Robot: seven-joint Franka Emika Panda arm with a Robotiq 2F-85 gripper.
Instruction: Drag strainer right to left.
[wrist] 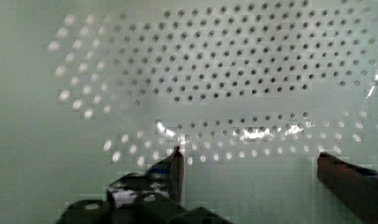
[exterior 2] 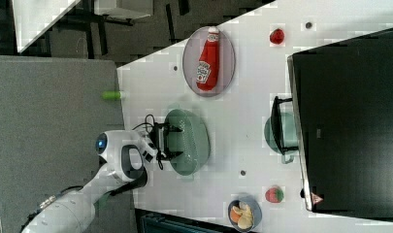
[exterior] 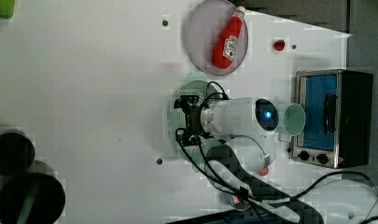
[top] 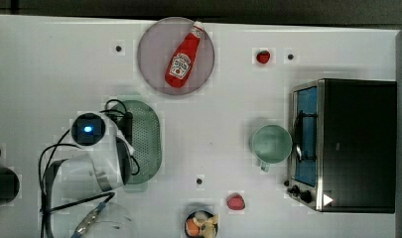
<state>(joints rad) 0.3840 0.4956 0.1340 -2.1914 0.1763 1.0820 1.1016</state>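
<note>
On the white bench, a round grey plate carrying a red plastic ketchup bottle lies just beyond the strainer in the top view. A round green mug stands well apart, before the black-and-steel toaster oven. The pale mint-green oval plastic strainer, its middle gridded with small holes, sits left of centre in the top view. The black gripper hangs spread wide inside it, seemingly gripping nothing.
</note>
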